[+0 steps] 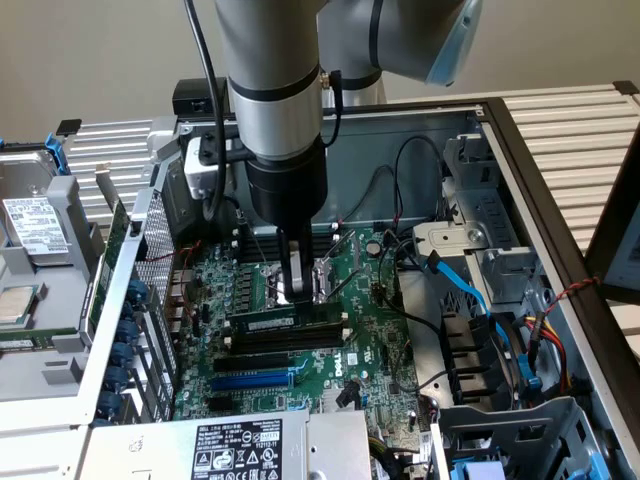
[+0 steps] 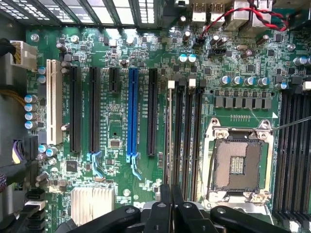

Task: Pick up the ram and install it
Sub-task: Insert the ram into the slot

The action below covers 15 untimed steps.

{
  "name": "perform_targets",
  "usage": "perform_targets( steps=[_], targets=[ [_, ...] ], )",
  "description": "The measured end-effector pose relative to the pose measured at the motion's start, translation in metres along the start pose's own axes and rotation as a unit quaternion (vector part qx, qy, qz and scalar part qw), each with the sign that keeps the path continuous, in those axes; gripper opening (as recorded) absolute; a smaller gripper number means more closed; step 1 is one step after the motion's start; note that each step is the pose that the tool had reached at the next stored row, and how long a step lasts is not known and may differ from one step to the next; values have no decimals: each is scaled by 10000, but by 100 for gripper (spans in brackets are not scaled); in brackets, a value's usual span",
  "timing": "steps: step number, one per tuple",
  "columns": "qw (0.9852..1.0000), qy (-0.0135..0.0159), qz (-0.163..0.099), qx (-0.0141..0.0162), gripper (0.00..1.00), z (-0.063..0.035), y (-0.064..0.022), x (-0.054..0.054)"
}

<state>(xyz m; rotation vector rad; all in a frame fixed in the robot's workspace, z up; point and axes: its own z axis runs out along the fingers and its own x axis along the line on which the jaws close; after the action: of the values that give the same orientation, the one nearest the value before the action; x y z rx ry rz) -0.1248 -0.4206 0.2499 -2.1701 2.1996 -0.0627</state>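
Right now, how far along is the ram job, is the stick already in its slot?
Looks done: the ram stands in a black memory slot beside the CPU socket. In hand: nothing; the claw is shut, close above the stick. Left: confirming it is seated, which I cannot tell.

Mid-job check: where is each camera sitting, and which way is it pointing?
Exterior view: off the arm, above the open case, angled down onto the motherboard; the arm and shut gripper show.
Wrist view: on the wrist, facing straight down at the motherboard; gripper fingers show.
Shared: the blue slot and CPU socket.
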Motion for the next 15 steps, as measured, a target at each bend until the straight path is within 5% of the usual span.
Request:
perform_targets(
  steps=[1,4,8,15],
  targets=[
    [10000,-1,1,-27,12,1,-2,0],
    [10000,0,1,-42,12,0,-2,1],
    [9999,3,24,-136,12,-9,-2,3],
    [9999,4,48,-146,12,-9,-24,-10]
  ],
)
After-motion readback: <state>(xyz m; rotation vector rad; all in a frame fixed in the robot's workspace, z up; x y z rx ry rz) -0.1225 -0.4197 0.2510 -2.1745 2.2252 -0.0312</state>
